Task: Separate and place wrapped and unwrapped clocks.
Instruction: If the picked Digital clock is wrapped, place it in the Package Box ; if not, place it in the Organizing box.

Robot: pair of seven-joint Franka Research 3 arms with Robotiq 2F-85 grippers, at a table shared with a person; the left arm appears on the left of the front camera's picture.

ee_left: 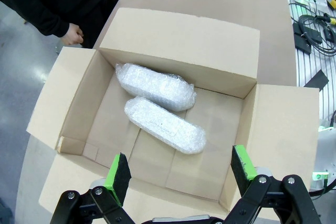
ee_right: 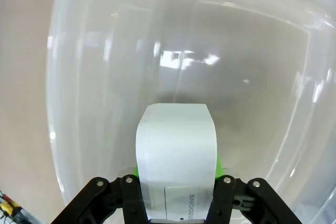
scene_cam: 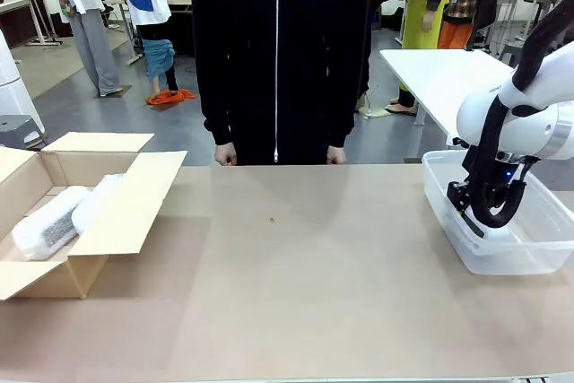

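Cardboard box point(scene_cam: 117, 213): sat open at the left end of the table point(scene_cam: 287, 284), flaps spread out.
Wrapped clocks: two bubble-wrapped bundles lay on the box floor, one point(ee_left: 155, 86) behind the other point(ee_left: 165, 125), nearly parallel.
My left gripper point(ee_left: 181, 169): hung above the open box with its green pads point(ee_left: 118, 171) spread wide, holding nothing.
Person point(scene_cam: 278, 51): stood at the far edge in a black zip jacket, both hands down at the table's rim.
Clear plastic bin point(scene_cam: 466, 248): sat at the right end of the table.
My right gripper point(ee_right: 177, 182): reached down inside the bin, fingers clamped on the bare white clock point(ee_right: 176, 156).
Unwrapped clock: pinched between my right fingers, its free end pointing at the bin's bottom; whether it touched the bottom I could not tell.
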